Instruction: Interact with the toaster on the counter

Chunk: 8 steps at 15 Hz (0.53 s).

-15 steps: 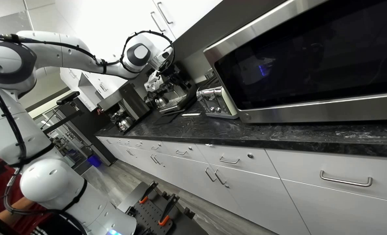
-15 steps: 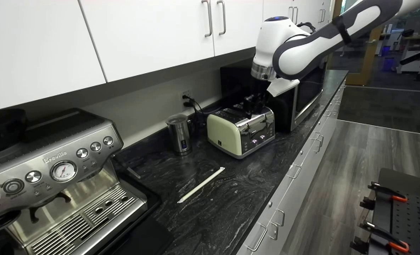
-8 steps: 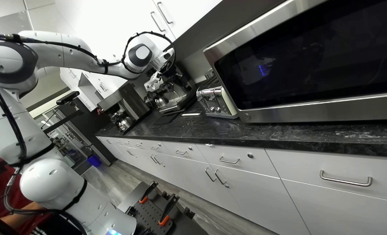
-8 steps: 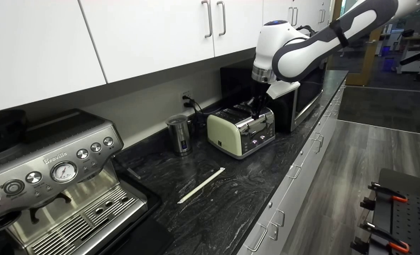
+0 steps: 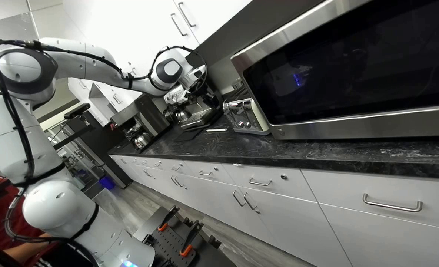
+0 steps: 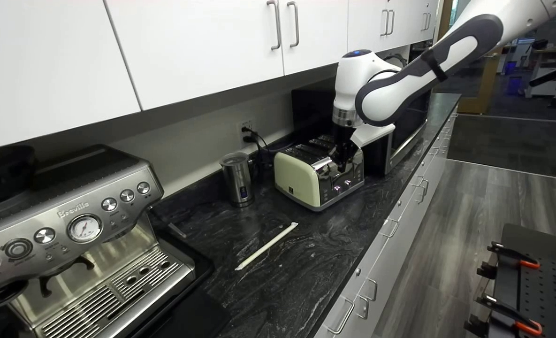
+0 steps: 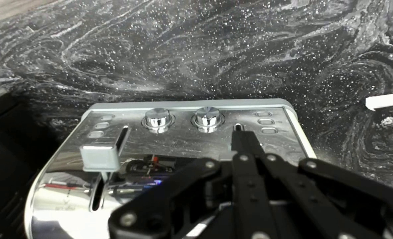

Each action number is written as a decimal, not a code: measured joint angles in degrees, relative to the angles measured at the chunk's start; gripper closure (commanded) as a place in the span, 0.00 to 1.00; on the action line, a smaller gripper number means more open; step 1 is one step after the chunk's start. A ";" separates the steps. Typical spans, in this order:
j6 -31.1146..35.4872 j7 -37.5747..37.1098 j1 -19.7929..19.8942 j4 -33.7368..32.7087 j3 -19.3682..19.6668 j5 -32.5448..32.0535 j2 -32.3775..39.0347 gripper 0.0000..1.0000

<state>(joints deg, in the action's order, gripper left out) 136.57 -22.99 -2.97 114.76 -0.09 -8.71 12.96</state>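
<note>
Nr closed jaws: toaster frt

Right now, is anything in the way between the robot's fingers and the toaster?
Nothing I can see. In the wrist view, the fingers are at the shiny front of the toaster; I can't tell if they touch it. The white stick lies off to one side on the counter.

Cream-sided toaster, shiny metal front with two knobs, stands upright on dark marbled counter, back from front edge.
</note>
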 measured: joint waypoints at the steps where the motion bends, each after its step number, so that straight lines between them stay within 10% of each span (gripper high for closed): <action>1: 0.39 -0.01 0.00 0.00 0.11 0.00 0.48 1.00; 8: 4.29 -0.07 0.00 -0.01 0.50 0.16 1.90 1.00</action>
<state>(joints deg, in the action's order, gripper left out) 140.86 -23.06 -2.97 114.75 0.41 -8.55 14.86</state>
